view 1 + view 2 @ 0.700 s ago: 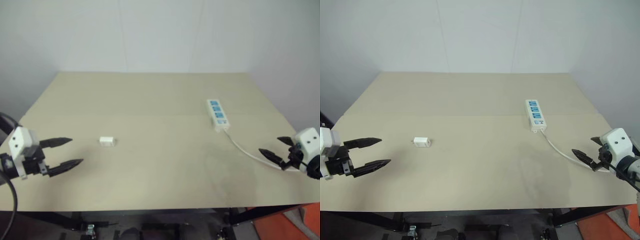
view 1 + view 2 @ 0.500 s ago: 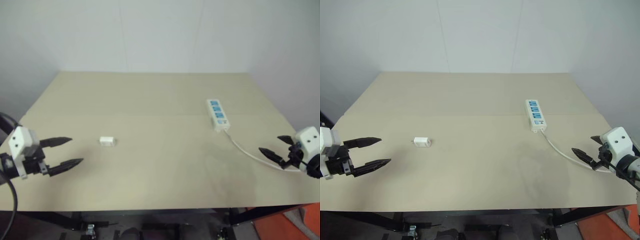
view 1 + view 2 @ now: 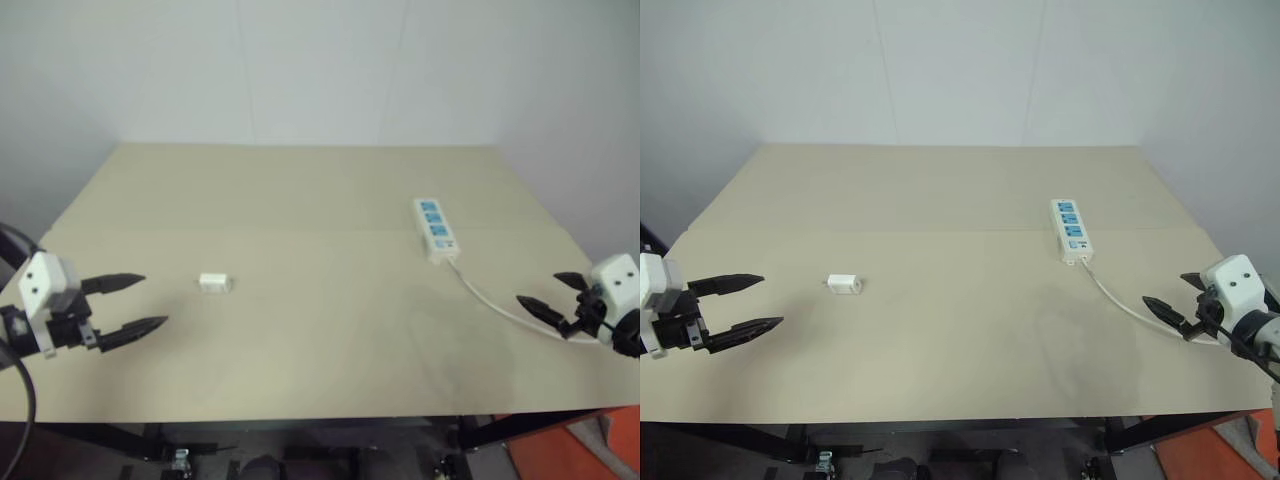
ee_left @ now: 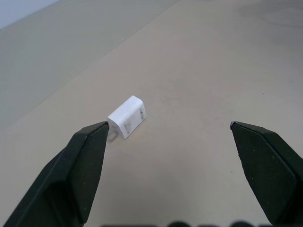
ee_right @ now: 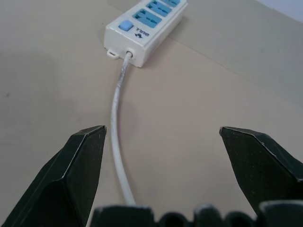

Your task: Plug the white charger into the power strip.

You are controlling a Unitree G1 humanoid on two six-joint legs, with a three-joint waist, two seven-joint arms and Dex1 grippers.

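Nothing on the table [image 3: 320, 330] has moved since the earlier frames, and both grippers hold the same stations as before. Left gripper [image 3: 135, 303] hovers over the near left part of the table with its jaws spread wide and nothing between them. White charger [image 3: 213, 283] lies on the tabletop just ahead of this gripper, apart from both fingers; in the left wrist view the charger [image 4: 127, 117] rests on its side beyond the fingertips [image 4: 97, 135], nearer to one finger than to the other, without contact. Right gripper [image 3: 1168, 302] hovers over the near right edge of the table, jaws likewise fully apart and empty. Power strip [image 3: 1070, 230] lies flat on the right half of the table, its long axis running away from the robot, with the blue socket panels facing up. Its thin white cord [image 3: 1120, 302] leaves the near end of the strip and curves toward the right gripper. In the right wrist view the cord [image 5: 117, 156] passes between the spread fingers, closer to one of them, and the near end of the power strip [image 5: 142, 28] lies well beyond the fingertips. Charger and strip are well apart, on opposite halves of the table; the charger is not plugged in.
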